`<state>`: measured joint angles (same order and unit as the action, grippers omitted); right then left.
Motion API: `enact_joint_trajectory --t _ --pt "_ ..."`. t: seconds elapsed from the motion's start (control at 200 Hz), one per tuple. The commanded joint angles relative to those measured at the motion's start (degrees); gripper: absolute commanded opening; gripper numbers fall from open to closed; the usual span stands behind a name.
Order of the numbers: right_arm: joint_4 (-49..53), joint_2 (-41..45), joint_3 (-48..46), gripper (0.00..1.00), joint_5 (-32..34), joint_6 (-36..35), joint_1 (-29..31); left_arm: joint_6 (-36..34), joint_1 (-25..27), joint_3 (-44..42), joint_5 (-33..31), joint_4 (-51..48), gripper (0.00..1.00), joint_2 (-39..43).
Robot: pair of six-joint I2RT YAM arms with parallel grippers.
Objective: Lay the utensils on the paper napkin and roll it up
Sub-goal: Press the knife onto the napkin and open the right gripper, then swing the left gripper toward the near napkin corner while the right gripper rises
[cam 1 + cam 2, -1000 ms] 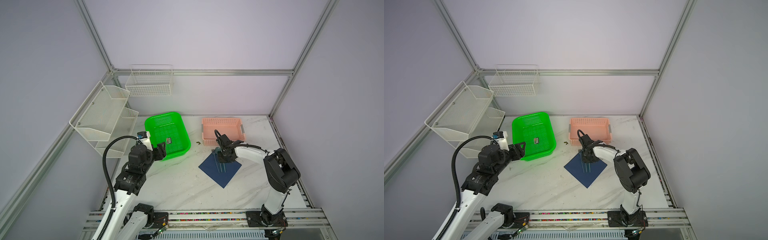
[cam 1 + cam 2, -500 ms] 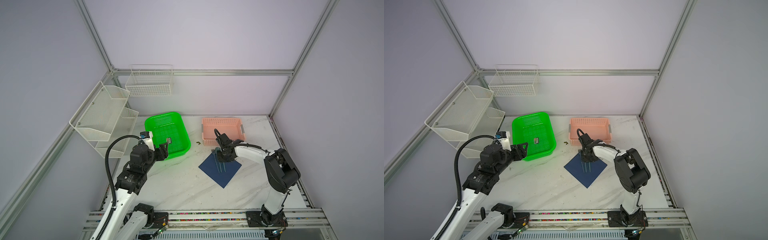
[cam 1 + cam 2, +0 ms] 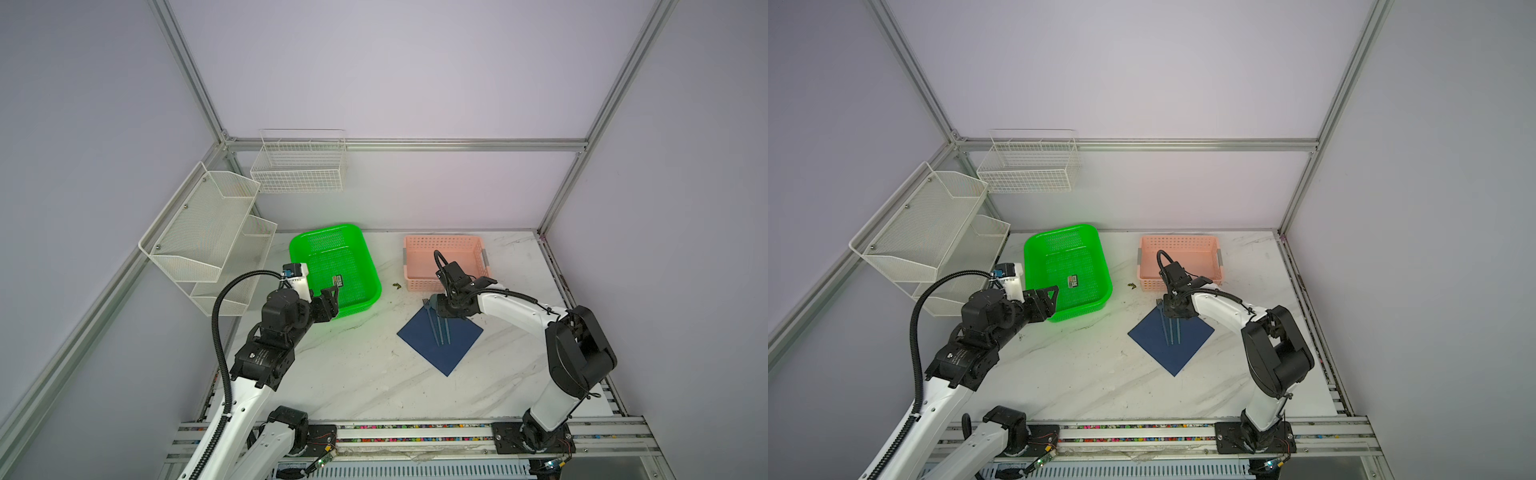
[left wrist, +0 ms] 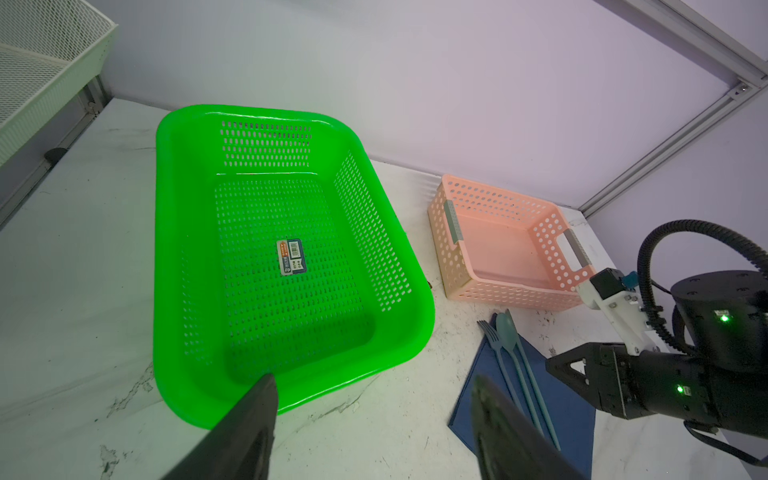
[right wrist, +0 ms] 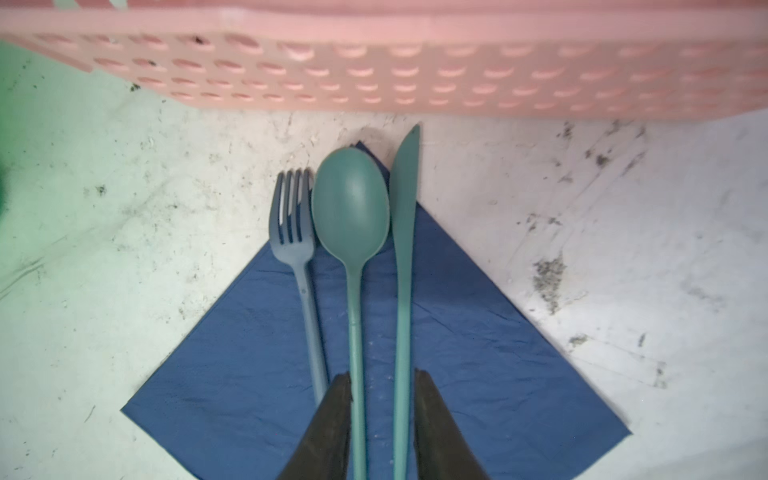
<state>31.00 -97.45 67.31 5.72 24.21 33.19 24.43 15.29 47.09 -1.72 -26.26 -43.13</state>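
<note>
2 high top views over table (image 3: 365,374); 2 low wrist views, paper napkin (image 5: 249,374) in both.

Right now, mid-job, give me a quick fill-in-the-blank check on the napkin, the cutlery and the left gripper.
1. On the napkin, the spoon lies between the knife and the ___.
2. The left gripper hovers by the green basket with its jaws ___.
3. All three heads point toward a second basket, coloured ___.

Missing words: fork; open; pink.
</note>
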Motion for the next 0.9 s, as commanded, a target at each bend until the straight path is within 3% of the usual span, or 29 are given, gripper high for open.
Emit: enact_joint_trajectory --t 0.0,0.48,0.895 --pt "2.73 1.0 -1.79 0.26 5.62 1.31 0.04 -1.56 2.46 0.25 -0.66 0.88 0.72 0.33" --pt "-0.75 -1.4 -6.53 0.16 4.13 0.28 -0.05 -0.78 9.77 -1.4 -2.94 3.54 0.73 -2.29" --pt "-2.7 -2.14 -7.99 0.15 1.72 0.14 0.51 -1.77 11.95 -0.95 -3.6 4.73 0.73 -4.04"
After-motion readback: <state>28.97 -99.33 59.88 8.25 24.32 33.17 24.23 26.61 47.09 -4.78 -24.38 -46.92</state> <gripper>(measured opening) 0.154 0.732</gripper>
